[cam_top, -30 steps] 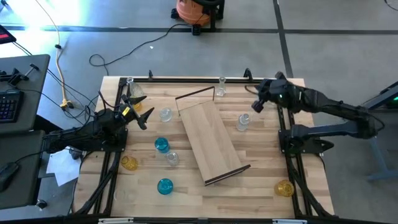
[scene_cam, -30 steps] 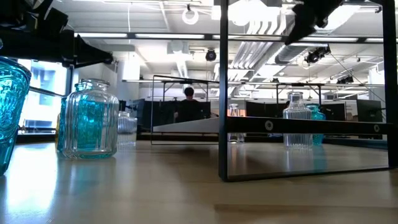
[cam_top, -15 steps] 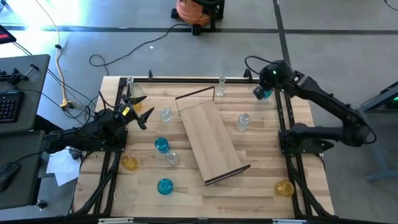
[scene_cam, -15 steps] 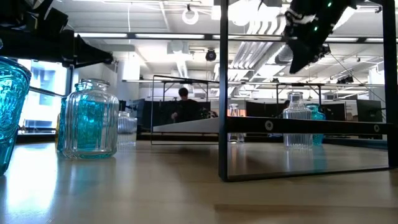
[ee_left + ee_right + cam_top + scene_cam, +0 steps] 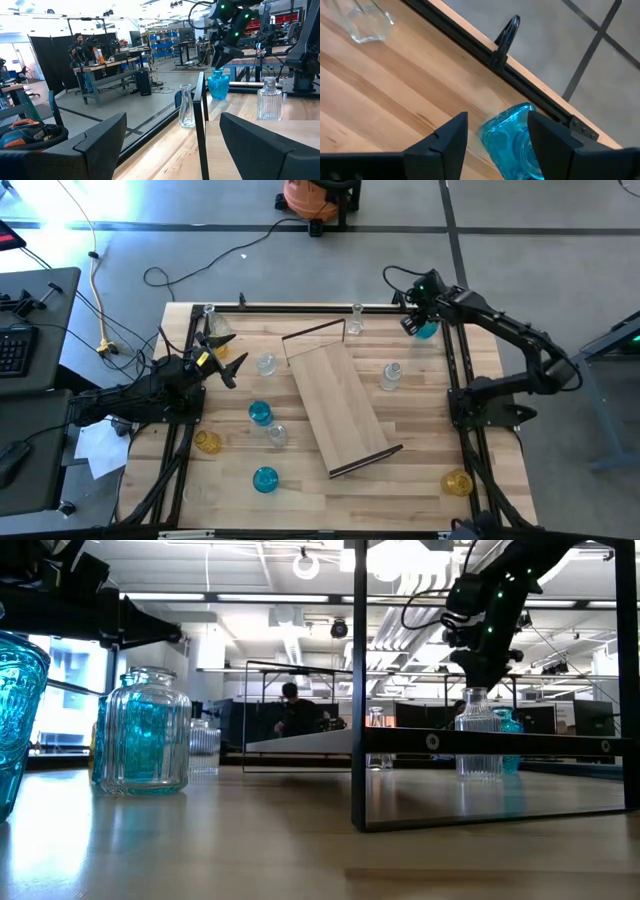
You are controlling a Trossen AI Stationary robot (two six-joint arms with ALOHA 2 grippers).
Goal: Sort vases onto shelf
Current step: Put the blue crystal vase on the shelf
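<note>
Right tool [image 5: 421, 323] half open above the far right corner of the table [image 5: 420, 450], fingers [image 5: 547, 137] straddling a blue vase [image 5: 515, 142] without gripping it. Vase upright by the dark back rail, directly beneath the tool. Shelf [image 5: 340, 405] lying diagonally mid-table, down and to the left from there, bare of vases. Left tool [image 5: 222, 352] released too, idle at the far left, well apart. Right arm clearly nearer.

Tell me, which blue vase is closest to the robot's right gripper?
The blue vase at the table's far right corner, right under the open right gripper; the other two blue ones sit left of the shelf.
</note>
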